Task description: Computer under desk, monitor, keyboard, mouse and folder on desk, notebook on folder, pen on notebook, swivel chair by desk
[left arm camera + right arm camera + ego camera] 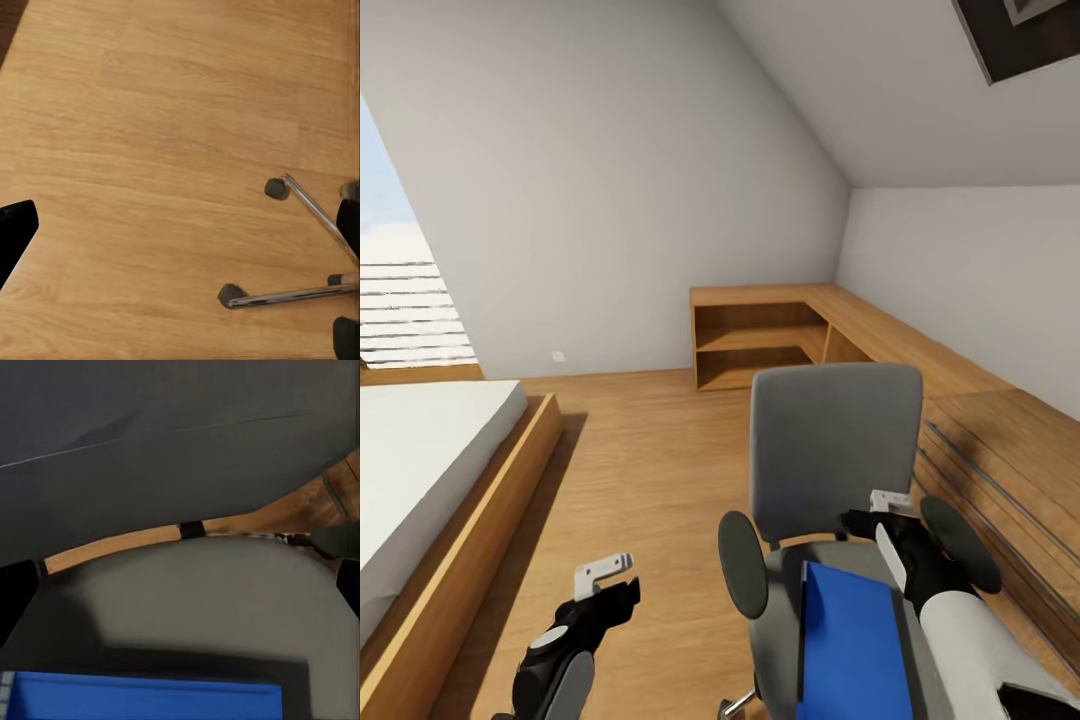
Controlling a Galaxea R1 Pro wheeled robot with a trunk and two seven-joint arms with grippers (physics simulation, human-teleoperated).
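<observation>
Sloped pale walls and a plank floor [650,450] frame one bed [420,450], one oak shelf unit [760,340], and one grey swivel chair [830,450] with one blue folder [855,640] on its seat. Left gripper [605,580] and right gripper [885,510]: jaws' opening unclear.

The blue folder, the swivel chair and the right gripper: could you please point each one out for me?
Folder [855,645], head view, middle of its blue cover.
Swivel chair [830,450], head view, centre of the grey backrest.
Right gripper [880,512], head view, between its fingertips, above the seat.
</observation>
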